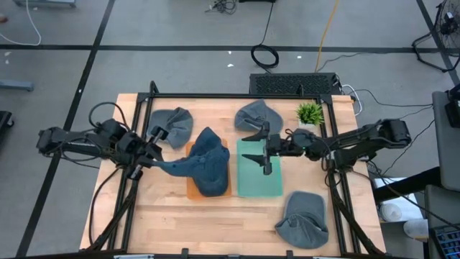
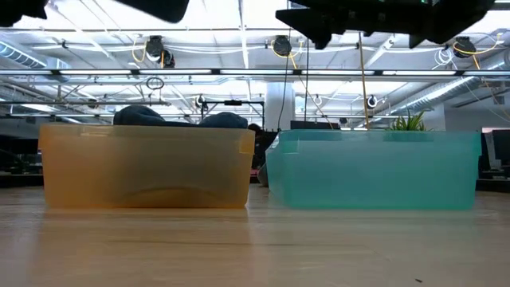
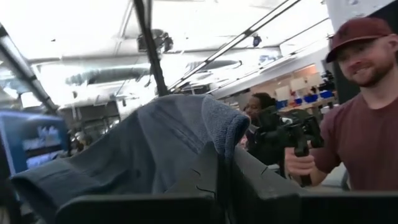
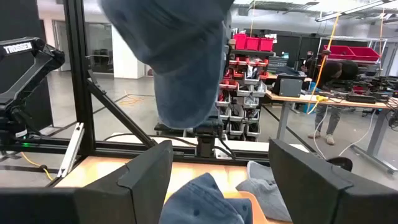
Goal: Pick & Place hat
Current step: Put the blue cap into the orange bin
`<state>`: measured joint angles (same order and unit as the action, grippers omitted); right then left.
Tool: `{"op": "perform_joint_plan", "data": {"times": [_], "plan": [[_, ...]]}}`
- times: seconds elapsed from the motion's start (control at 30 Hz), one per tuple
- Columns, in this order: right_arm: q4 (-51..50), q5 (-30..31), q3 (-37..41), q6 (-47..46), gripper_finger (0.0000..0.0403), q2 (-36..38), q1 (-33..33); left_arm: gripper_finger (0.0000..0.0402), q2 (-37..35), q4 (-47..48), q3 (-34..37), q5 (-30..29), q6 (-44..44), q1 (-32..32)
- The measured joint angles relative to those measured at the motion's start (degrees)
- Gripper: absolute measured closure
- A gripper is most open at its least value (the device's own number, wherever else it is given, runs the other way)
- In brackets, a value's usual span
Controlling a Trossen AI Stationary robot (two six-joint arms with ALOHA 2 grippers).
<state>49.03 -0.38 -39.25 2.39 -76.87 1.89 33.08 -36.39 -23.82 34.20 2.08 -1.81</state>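
Blue hat [image 1: 205, 164] held up in the air above the orange bin [image 1: 192, 191], brim stretched out toward the left gripper [image 1: 153, 160], fingers clamped together on the fabric edge [image 3: 211, 127]. Teal bin [image 1: 260, 188] beside the orange one, not touching it, holding no hat. Right gripper [image 1: 261, 150] above the teal bin, fingers [image 4: 147, 168] wide apart, gripping nothing. Three grey hats on the table [image 1: 165, 216]: one [image 1: 172, 124] behind the orange bin, one [image 1: 257, 114] behind the teal bin, one [image 1: 302, 219] at the front right. Small plant [image 1: 310, 113] at the back right
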Motion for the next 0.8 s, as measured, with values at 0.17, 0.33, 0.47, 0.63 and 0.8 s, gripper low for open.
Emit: {"op": "perform_joint_plan", "data": {"times": [0.17, 0.33, 0.47, 0.63, 0.8], "plan": [[0.7, -0.2, -2.8, 1.3, 0.0149, -3.0, 0.0, 0.0386, 2.7, 0.0, -3.4, 2.8, 1.9, -0.1], [2.3, -4.1, -4.5, 1.4, 0.0149, -4.1, -0.1, 0.0386, 7.0, -3.5, -6.0, 7.0, 2.8, -0.1], [3.1, -6.2, -6.3, 1.4, 0.0149, -4.0, 0.0, 0.0386, 11.3, -4.4, -9.2, 9.8, 4.1, -0.1], [3.0, -7.9, -7.3, 1.4, 0.0149, -4.1, 0.1, 0.0386, 17.8, -4.4, -14.4, 13.3, 5.9, -0.1], [3.0, -8.9, -7.3, 1.3, 0.0149, -4.1, 0.5, 0.0386, 24.3, -4.4, -19.4, 17.8, 7.1, -0.1]]}}
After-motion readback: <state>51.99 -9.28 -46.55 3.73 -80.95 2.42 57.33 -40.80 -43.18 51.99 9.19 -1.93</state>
